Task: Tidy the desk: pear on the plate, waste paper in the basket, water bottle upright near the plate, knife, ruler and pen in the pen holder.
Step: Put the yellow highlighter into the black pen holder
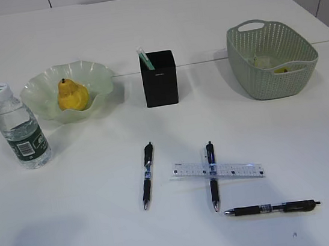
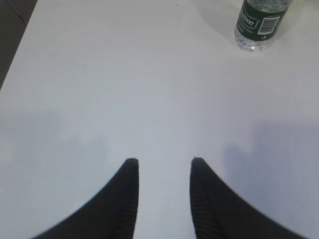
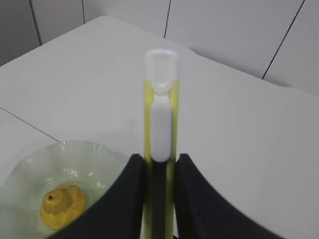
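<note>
The right gripper [image 3: 159, 164] is clenched on a slim yellow-and-white utility knife [image 3: 160, 114], whose long axis runs straight up the middle of the right wrist view, its white end pointing at the top of the frame. Below it, in the lower left of that view, the pear [image 3: 62, 205] sits in the pale green wavy-rimmed plate [image 3: 30, 169].

In the exterior view the pear [image 1: 71, 95] stands stem up on the plate [image 1: 101, 77] at upper left, with the water bottle [image 1: 20, 127] upright just left of the plate. The black pen holder [image 1: 159, 79] sits at top centre with a green-and-white item standing in it (too small to tell what it is). The green woven basket [image 1: 272, 57] is at upper right.

Lower centre, the clear ruler [image 1: 217, 170] lies left to right. One pen [image 1: 213, 176] crosses it, running top to bottom, tip toward the bottom edge. A second pen [image 1: 148, 175] lies apart to the left, nearly parallel. A third pen [image 1: 271, 208] lies horizontally below the ruler, tip pointing left. Bare white table [image 1: 76, 232] spreads across the lower left.

The left gripper [image 2: 162, 172] hangs released over bare table, nothing between its fingers. The bottle's [image 2: 260, 22] green label at upper right shows a barcode; its lettering is not legible.
</note>
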Available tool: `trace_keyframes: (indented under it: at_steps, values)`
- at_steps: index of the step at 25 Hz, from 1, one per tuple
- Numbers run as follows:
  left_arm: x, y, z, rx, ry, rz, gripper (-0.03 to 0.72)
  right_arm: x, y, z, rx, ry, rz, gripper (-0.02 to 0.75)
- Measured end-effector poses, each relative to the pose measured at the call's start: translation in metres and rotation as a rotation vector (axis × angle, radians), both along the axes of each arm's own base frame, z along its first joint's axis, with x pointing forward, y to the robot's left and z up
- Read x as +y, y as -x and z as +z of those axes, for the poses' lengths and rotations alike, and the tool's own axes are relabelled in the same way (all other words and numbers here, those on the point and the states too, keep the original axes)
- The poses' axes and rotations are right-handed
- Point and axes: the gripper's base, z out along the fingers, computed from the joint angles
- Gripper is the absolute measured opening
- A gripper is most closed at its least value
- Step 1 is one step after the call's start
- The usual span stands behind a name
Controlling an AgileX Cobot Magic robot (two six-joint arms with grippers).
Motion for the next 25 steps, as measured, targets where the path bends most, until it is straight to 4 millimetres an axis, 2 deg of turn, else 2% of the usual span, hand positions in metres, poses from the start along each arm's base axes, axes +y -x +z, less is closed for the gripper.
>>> trace_keyframes:
  at_steps: [8, 12, 16, 20, 25]
  values:
    - [0.0, 0.0, 0.0, 0.0, 0.0, 0.0, 0.239, -0.018, -0.026, -0.042, -0.032, 0.013, -0.028, 0.154]
    - [0.0, 0.0, 0.0, 0.0, 0.0, 0.0, 0.239, -0.019, -0.024, -0.047, -0.108, 0.001, -0.009, 0.155]
    - [0.0, 0.0, 0.0, 0.008, 0.0, 0.002, 0.239, -0.029, -0.02, -0.059, -0.193, -0.032, 0.003, 0.155]
    - [0.0, 0.001, -0.001, 0.023, 0.0, 0.005, 0.239, -0.051, -0.018, -0.08, -0.219, -0.085, -0.022, 0.154]
    - [0.0, 0.002, -0.001, 0.023, 0.0, 0.006, 0.239, -0.059, -0.013, -0.102, -0.221, -0.116, -0.024, 0.154]
